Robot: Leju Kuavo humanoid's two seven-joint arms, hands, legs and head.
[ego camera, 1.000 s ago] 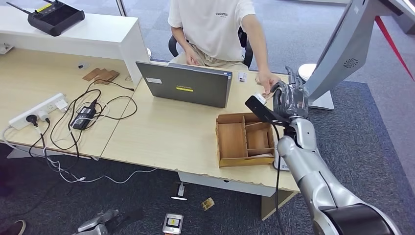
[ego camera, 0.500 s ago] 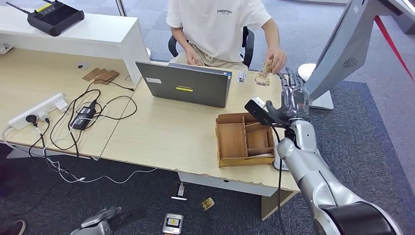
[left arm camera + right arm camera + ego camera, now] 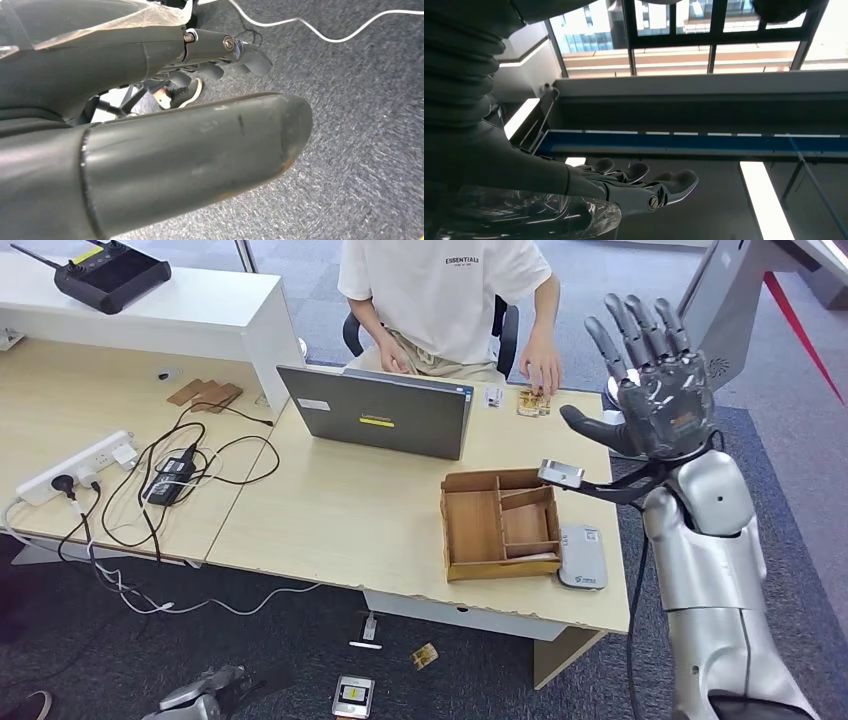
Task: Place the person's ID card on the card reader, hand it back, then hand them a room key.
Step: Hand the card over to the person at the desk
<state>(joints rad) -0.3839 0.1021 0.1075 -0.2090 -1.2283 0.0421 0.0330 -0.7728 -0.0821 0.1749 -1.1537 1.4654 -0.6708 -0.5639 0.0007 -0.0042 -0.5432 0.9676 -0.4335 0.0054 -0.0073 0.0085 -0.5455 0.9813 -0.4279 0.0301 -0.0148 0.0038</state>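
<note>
One person [image 3: 440, 300] in a white tee is sitting at the far side of the desk [image 3: 330, 510], w/ one hand resting on a small stack of cards [image 3: 532, 402] at the desk's far edge, just right of the laptop. Can't tell which of those is the ID card or room key, too small. One card reader [image 3: 583, 556], grey & flat, is lying on the desk touching the right side of the one wooden tray [image 3: 498, 524]; nothing is sitting on top of it. One grey laptop [image 3: 378, 412] is standing open w/ its back to the robot. One white power strip [image 3: 75, 465] w/ a tangle of black cables is lying on the left desk, and one black controller [image 3: 108, 275] is sitting on the white counter behind.

The right hand [image 3: 655, 390] is hanging raised high beside the desk's right end, palm facing away, fingers [image 3: 640, 330] spread & pointing up, thumb sticking out toward the desk; it's holding nothing, fully released. The silver forearm is standing nearly upright below it. In the right wrist view the fingers [image 3: 639, 182] are lying straight against ceiling & windows.

The cards are lying well apart from the right hand, lower & toward the person; the reader is sitting below it, near the forearm.

The left hand [image 3: 150, 125] is hanging down over grey carpet, fingers nearly straight w/ nothing in them.
</note>
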